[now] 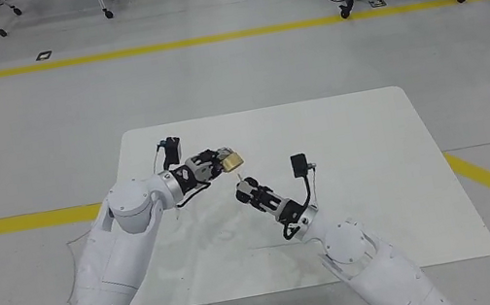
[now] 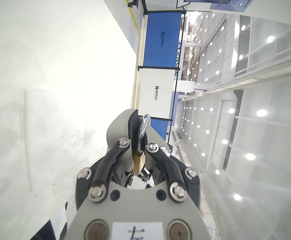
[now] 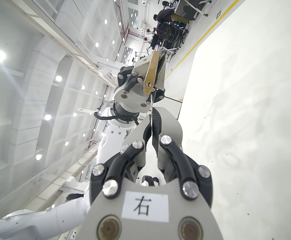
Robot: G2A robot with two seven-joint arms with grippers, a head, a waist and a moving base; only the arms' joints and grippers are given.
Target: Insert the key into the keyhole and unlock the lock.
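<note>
Mid-frame, well inside the table (image 1: 370, 130) edges, the left gripper (image 1: 216, 164) clamps the lock (image 1: 232, 161); the right gripper (image 1: 246, 190) pinches the key (image 3: 151, 106) just beside the keyhole (image 3: 149, 85).

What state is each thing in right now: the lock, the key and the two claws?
padlock: held above the table, keyhole facing the key.
key: gripped, tip just short of the keyhole, seemingly not yet in.
left gripper: shut on the padlock.
right gripper: shut on the key.

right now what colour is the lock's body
Brass gold. The lock shows best in the right wrist view.
</note>
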